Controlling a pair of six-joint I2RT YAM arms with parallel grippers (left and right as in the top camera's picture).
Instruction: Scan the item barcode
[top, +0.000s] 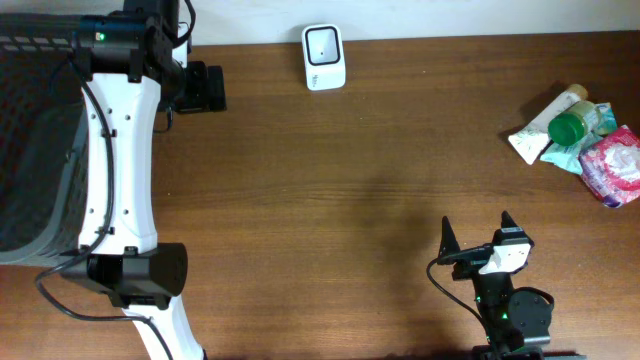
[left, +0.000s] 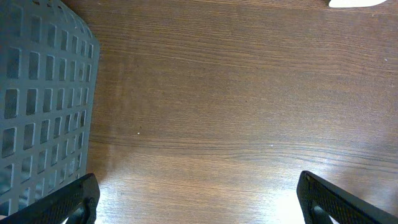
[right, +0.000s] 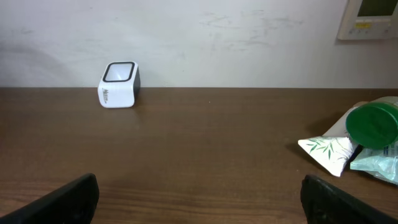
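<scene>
Two sets of jaws wide open, scanner (top: 324, 57) far from items (top: 580, 140).

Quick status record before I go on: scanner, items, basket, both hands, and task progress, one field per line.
scanner: white barcode scanner at the table's far edge, standing alone
items: pile at the right side, a green-capped bottle lying on white and teal packets, with a pink pack beside it
basket: dark mesh basket at the left edge
left hand: open, empty, over bare wood beside the basket
right hand: open, empty, at the near edge, short of the pile
progress: no item picked up yet
</scene>
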